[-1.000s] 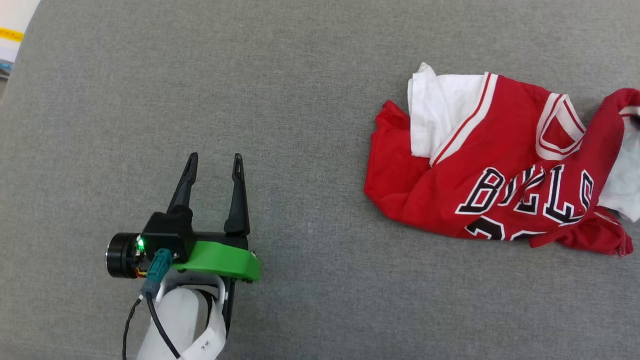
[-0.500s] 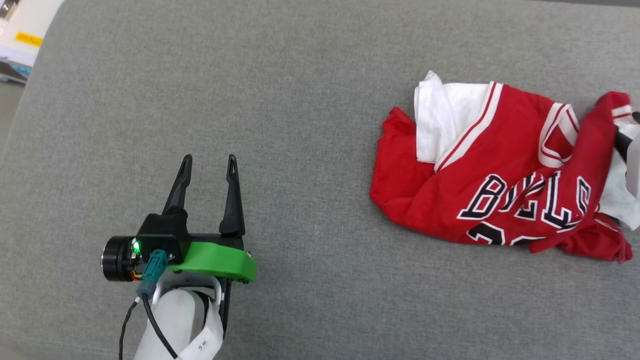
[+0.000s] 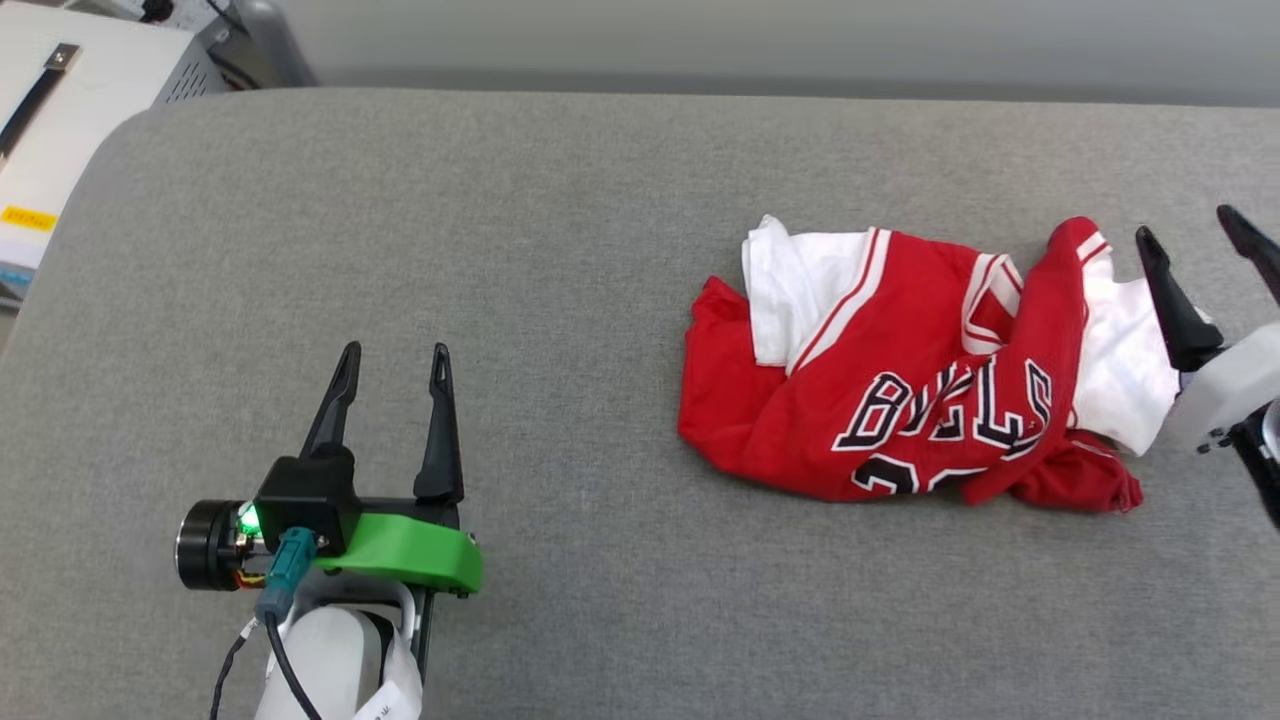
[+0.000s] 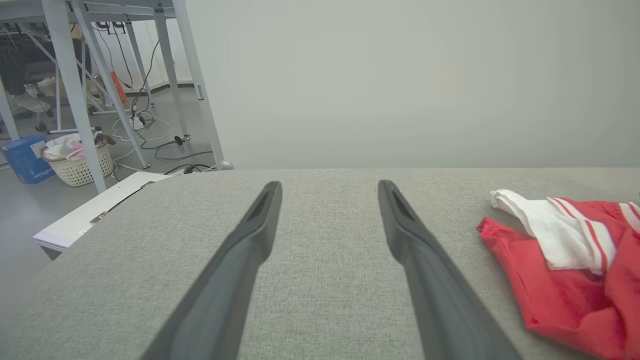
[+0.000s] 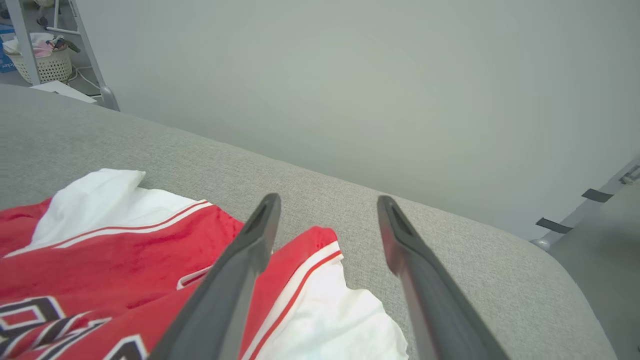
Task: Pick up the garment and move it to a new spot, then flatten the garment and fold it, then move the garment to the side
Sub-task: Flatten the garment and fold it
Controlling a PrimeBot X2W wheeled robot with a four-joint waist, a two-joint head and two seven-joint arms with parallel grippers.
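Your right gripper (image 3: pixel 1185 222), fingers spread and holding nothing, hovers over the white sleeve edge of the crumpled garment (image 3: pixel 880 400), while your left gripper (image 3: pixel 395 350), likewise spread and unladen, sits well apart across bare grey cushion (image 3: pixel 560 250).

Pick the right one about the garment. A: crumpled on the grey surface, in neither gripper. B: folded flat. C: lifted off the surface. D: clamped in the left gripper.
A: the garment lies bunched on the grey surface, the left gripper open well apart from it and the right gripper open beside its white sleeve.
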